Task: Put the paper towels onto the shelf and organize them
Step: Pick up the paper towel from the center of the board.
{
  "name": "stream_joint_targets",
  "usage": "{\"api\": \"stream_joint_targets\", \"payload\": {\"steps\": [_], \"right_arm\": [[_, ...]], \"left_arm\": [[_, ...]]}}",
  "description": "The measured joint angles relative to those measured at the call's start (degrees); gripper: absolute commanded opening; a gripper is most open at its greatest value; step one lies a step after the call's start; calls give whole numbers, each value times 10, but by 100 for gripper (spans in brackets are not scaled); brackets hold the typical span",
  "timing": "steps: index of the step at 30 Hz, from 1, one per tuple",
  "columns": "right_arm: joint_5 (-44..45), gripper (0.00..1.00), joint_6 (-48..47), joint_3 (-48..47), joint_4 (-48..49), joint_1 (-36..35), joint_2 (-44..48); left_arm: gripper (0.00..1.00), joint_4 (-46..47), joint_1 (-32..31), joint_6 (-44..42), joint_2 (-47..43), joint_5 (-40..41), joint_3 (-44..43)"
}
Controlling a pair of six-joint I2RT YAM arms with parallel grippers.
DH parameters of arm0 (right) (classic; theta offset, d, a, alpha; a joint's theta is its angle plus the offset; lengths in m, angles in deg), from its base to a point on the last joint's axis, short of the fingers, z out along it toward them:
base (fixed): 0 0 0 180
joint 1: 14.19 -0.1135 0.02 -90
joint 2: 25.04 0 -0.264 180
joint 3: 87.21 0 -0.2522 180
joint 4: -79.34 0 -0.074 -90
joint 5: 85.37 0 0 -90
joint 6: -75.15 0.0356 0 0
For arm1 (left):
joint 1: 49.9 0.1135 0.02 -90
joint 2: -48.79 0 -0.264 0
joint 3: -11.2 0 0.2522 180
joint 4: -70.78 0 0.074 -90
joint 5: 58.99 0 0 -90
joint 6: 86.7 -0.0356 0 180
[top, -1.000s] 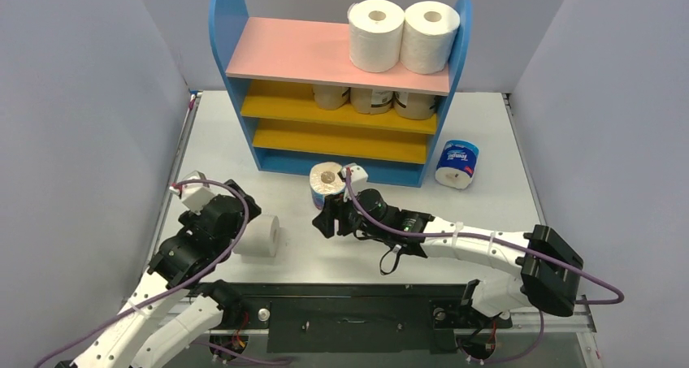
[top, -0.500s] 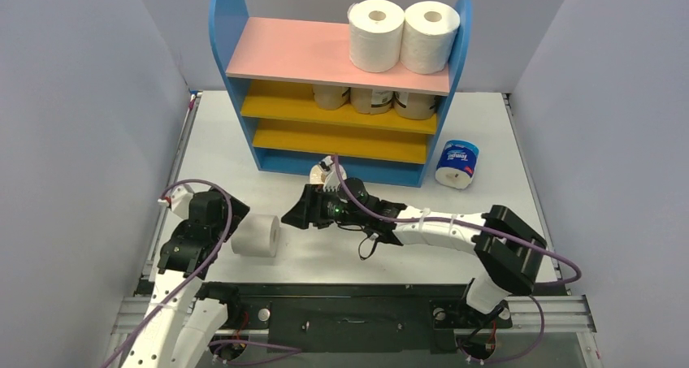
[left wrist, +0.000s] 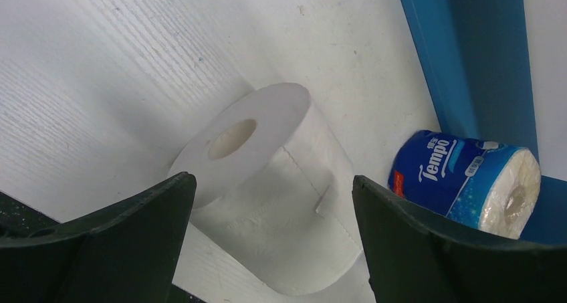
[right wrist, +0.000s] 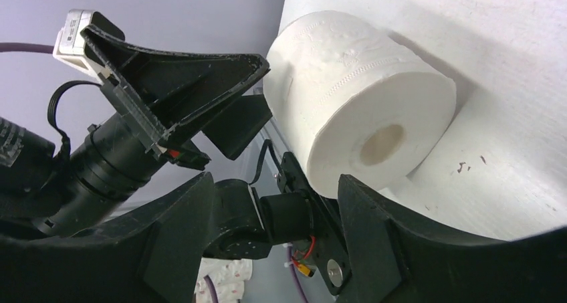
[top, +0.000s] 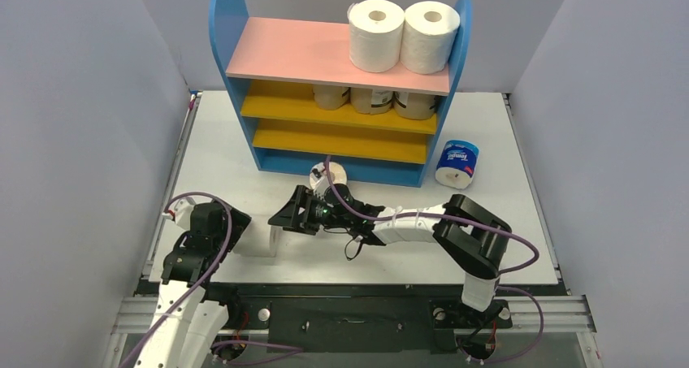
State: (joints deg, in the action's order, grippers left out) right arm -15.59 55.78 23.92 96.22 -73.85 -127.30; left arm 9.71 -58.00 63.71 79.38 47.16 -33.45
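A plain white paper towel roll (top: 256, 240) lies on its side on the table, well in front of the shelf (top: 284, 51). My left gripper (top: 234, 231) is at the roll's left, open. In the left wrist view the roll (left wrist: 281, 203) lies between its spread fingers (left wrist: 107, 236) without touching them. My right gripper (top: 280, 219) is at the roll's right end, open with nothing between its fingers. In the right wrist view the roll (right wrist: 361, 109) sits just past one fingertip (right wrist: 361, 203). Two white rolls (top: 376, 35) stand on the pink top board and three tan rolls (top: 372, 100) on the upper yellow board.
A blue-and-white wrapped roll (top: 323, 175) stands against the shelf's blue base, just behind my right wrist, and shows in the left wrist view (left wrist: 468, 182). Another blue-and-white roll (top: 457, 165) lies right of the shelf. Grey walls enclose the table on three sides.
My right gripper has swung left, away from the blue-and-white roll, to the white roll's right end and opened wider. My left arm has moved lower, its jaws narrowing slightly.
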Motion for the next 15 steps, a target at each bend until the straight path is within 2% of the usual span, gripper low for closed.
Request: {"api": "stream_joint_targets", "payload": {"steps": [8,15], "right_arm": [[0,64,60,-14,34,-16,-59],[2,64,97,-19,66,-20,-82]], "left_arm": [[88,-2,-3,3,-14,-1,6],[93,-40,-16,5,-14,55,-29]]}}
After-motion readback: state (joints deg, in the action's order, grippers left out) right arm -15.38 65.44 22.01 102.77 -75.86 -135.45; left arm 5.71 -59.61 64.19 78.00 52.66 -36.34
